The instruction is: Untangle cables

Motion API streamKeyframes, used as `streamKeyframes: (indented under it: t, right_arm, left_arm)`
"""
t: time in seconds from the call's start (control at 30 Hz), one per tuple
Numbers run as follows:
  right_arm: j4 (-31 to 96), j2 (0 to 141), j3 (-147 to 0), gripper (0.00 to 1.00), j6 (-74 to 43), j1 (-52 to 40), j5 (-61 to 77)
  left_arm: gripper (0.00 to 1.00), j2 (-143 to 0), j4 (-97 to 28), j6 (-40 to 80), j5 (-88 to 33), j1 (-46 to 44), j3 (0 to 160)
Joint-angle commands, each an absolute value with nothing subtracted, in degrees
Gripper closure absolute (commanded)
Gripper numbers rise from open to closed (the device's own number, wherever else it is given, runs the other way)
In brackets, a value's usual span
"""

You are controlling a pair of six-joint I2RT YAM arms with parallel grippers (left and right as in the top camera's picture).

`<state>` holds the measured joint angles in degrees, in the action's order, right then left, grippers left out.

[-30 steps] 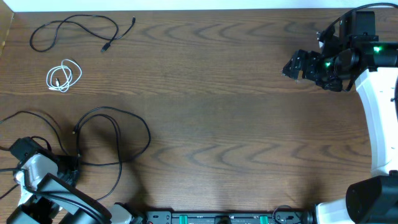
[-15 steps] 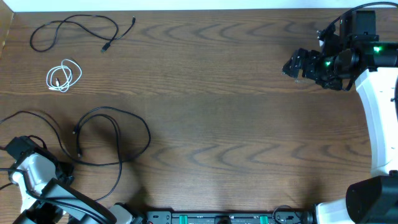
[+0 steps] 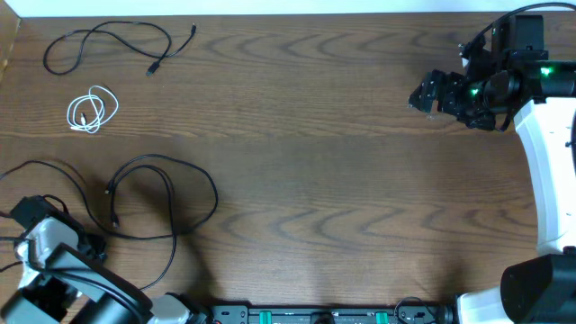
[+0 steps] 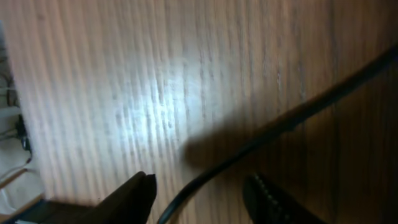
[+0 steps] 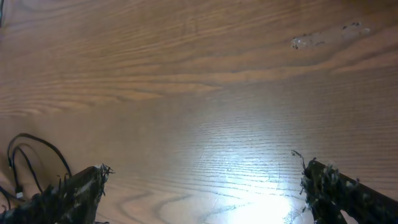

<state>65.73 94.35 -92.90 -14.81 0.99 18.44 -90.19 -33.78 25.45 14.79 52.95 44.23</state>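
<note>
A short white coiled cable (image 3: 92,111) lies at the far left. A thin black cable (image 3: 108,43) lies loose at the back left corner. A long black cable (image 3: 168,200) loops at the front left. My left gripper (image 3: 93,244) is low at the front left beside that loop. In the left wrist view it (image 4: 202,198) is open, with the black cable (image 4: 283,123) running between its fingers just above the wood. My right gripper (image 3: 427,94) hovers at the back right, open and empty (image 5: 205,186).
The brown wooden table (image 3: 342,180) fills the view. A black cable loop (image 5: 28,155) shows at the left edge of the right wrist view. The white right arm body (image 3: 549,171) stands along the right edge. A black rail (image 3: 315,315) runs along the front edge.
My left arm has drawn back a little toward the front left corner. The cables and the right arm have not visibly moved.
</note>
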Motion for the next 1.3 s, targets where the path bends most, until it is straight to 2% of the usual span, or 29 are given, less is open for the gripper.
streamKeyframes:
  t: [0.0,0.07,0.13,0.17,0.23,0.27,0.3,0.53,0.87,0.9,1.0,1.07,1.1,1.17,1.27]
  right_arm:
    - [65.63,93.97,-93.21,0.01,-14.09,0.64,18.37]
    - [65.54,93.97,-93.21,0.01,-14.09,0.64,18.37]
    - [65.63,93.97,-93.21,0.01,-14.06,0.64,18.37]
    - [65.76,93.97,-93.21,0.01,-14.06,0.64,18.35]
    - [66.11,93.97,-93.19,0.01,-14.06,0.64,18.37]
    - [66.26,93.97,-93.19,0.01,-14.06,0.64,18.35]
    - [66.35,93.97,-93.19,0.01,-14.06,0.64,18.37]
    - [66.52,93.97,-93.19,0.01,-14.09,0.64,18.37]
    - [66.59,93.97,-93.19,0.01,-14.09,0.64,18.37]
    - [66.61,93.97,-93.19,0.01,-14.09,0.64,18.37]
    - [66.61,93.97,-93.19,0.01,-14.09,0.64,18.37]
    - [66.61,93.97,-93.19,0.01,-14.09,0.64,18.37]
    - [66.63,93.97,-93.19,0.01,-14.09,0.64,18.37]
    - [66.63,93.97,-93.19,0.01,-14.09,0.64,18.37]
    - [66.63,93.97,-93.19,0.01,-14.11,0.64,18.39]
  left_arm:
    - [0.58,-92.12,-33.30,24.91,8.45,53.12,44.10]
    - [0.60,-92.79,-32.84,24.91,4.12,53.12,44.10]
    - [0.69,-92.86,-32.56,24.93,1.02,53.12,44.10]
    - [0.70,-92.84,-32.38,24.97,-0.01,53.12,44.10]
    - [0.80,-92.84,-32.10,25.17,-0.25,53.12,44.10]
    - [0.89,-92.84,-31.99,25.17,-0.25,53.15,44.10]
    - [0.92,-92.84,-31.83,25.26,-0.30,53.19,44.10]
    - [0.92,-92.84,-31.59,31.64,-1.91,55.05,44.10]
    - [0.91,-92.82,-30.22,30.20,-8.01,56.03,44.23]
    - [0.88,-92.79,-30.24,29.41,-7.99,56.03,44.29]
    - [0.41,-92.77,-30.35,27.00,-7.99,56.03,45.08]
    - [0.27,-92.44,-31.20,26.76,-8.19,56.03,45.84]
    - [0.12,-92.07,-31.68,26.74,-8.19,56.01,46.15]
    - [0.04,-90.94,-32.10,26.61,-8.14,56.01,46.57]
    - [0.04,-88.49,-32.29,26.59,-8.14,56.01,46.81]
